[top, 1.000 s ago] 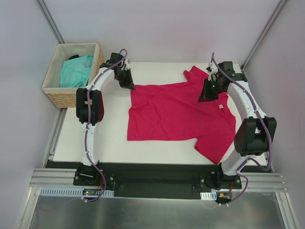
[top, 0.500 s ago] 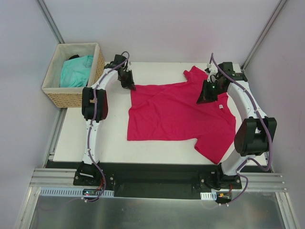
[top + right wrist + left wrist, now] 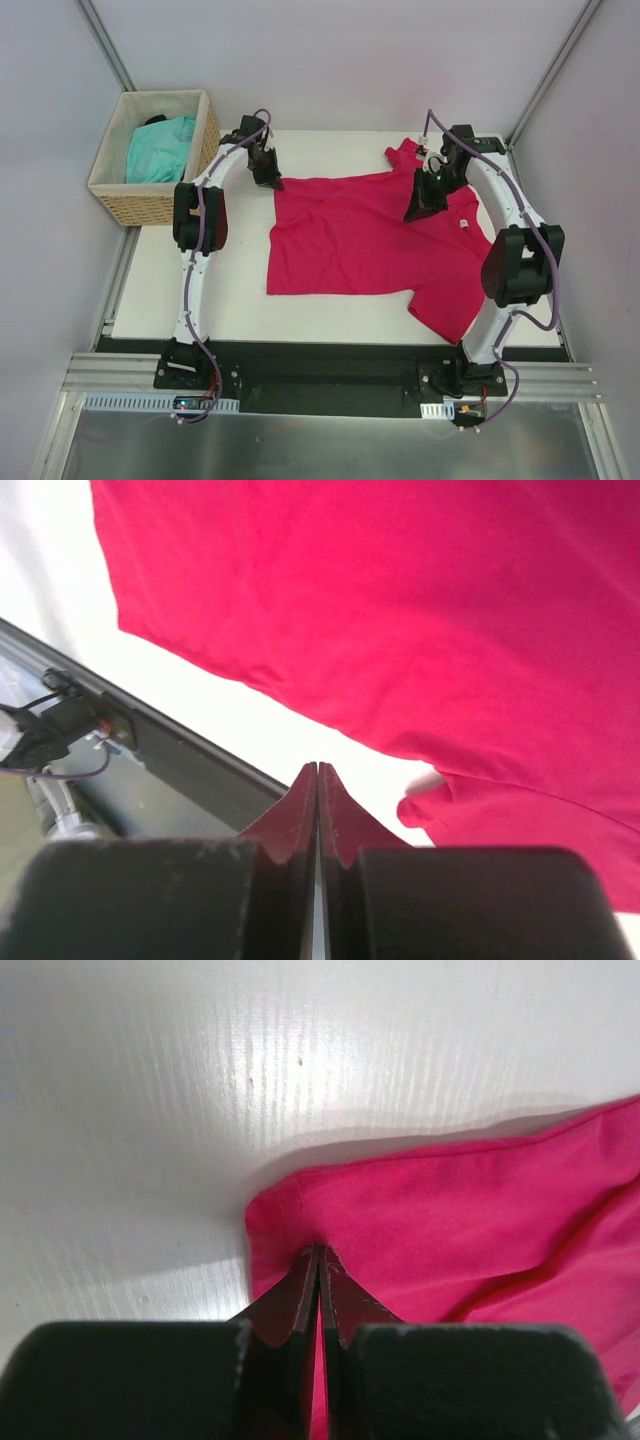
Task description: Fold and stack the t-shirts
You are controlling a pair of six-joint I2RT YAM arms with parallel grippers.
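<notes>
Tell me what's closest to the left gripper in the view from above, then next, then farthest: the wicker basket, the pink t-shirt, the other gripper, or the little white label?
1. pink t-shirt: its corner is right at the left gripper fingertips.
2. wicker basket: just off to the left.
3. right gripper: across the shirt, to the right.
4. white label: farthest right, past that gripper.

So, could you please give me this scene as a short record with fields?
crimson-pink t-shirt: spread out on the table, unfolded
turquoise t-shirt: bunched in the wicker basket, far left
left end effector: shut, apparently pinching the crimson-pink t-shirt's far-left corner
right end effector: shut, holding nothing, over the shirt's right part
stack: not yet begun
</notes>
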